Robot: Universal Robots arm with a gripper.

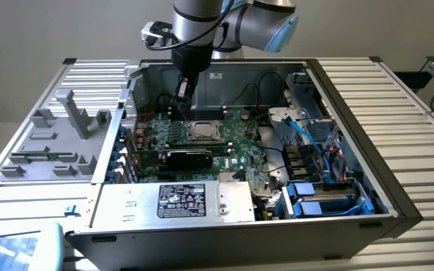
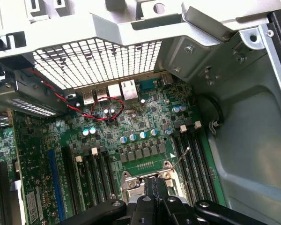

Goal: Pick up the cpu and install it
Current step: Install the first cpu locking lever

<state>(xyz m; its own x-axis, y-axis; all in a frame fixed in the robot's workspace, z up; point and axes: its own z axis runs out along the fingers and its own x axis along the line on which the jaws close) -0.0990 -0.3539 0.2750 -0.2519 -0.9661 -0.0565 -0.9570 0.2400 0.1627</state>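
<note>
**Arm (image 1: 194,25) upright in the case (image 1: 277,243)**

We see a grey tray (image 1: 51,127) at the exterior view's left. The arm hangs straight down, gripper (image 1: 185,93) closed, seemingly empty. The cpu (image 1: 199,133) lies in its socket (image 2: 131,183) near it.

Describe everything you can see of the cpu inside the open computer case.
The cpu is a small flat square chip with a shiny silver-grey metal top. It lies level, face up, in its socket near the middle of the green motherboard, with a metal frame around its sides. Its underside is hidden. In the exterior view the shut gripper hangs above it, apart from it, and nothing else rests on its top.
</note>
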